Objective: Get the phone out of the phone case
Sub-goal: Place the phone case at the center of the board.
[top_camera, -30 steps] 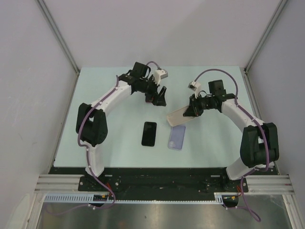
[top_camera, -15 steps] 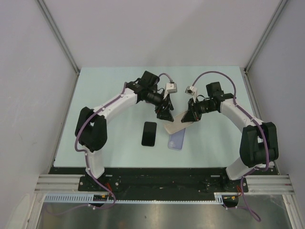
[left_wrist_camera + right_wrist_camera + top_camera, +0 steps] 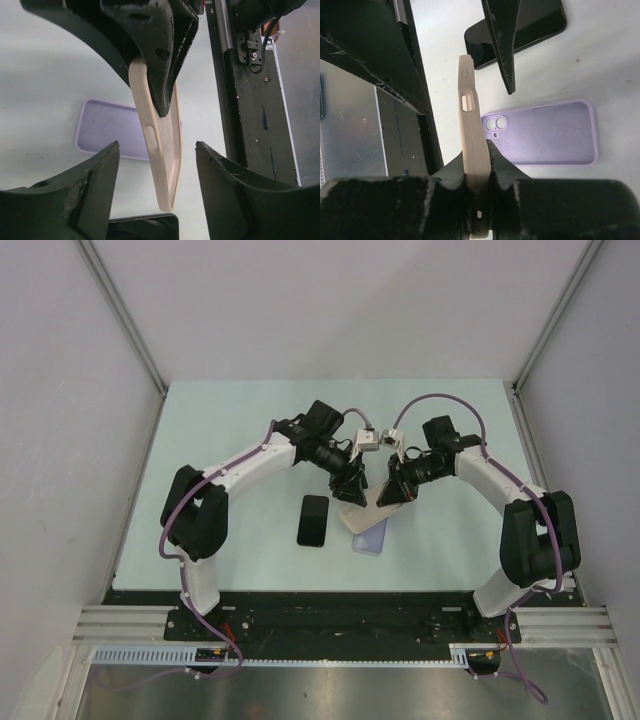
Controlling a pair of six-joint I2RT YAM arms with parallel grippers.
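Note:
My right gripper (image 3: pixel 479 170) is shut on one end of a beige phone case (image 3: pixel 470 130), held edge-on above the table. Whether a phone sits inside it I cannot tell. The case's free end (image 3: pixel 162 150) hangs between the fingers of my left gripper (image 3: pixel 157 146), which is open with a gap on each side. From above, the two grippers (image 3: pixel 350 485) (image 3: pixel 392 490) meet over the beige case (image 3: pixel 365 508) at mid-table. A black phone (image 3: pixel 313 520) lies flat just left of it.
A purple phone case (image 3: pixel 372 536) lies open side up on the table under the beige one, camera cutout visible (image 3: pixel 495 125). The black rail (image 3: pixel 240 100) at the table's near edge runs close by. White walls enclose three sides.
The left arm has swung right and away from the table's back until its fingers straddle the beige case, and its jaws have narrowed. The right gripper has carried the case toward the table's near edge.

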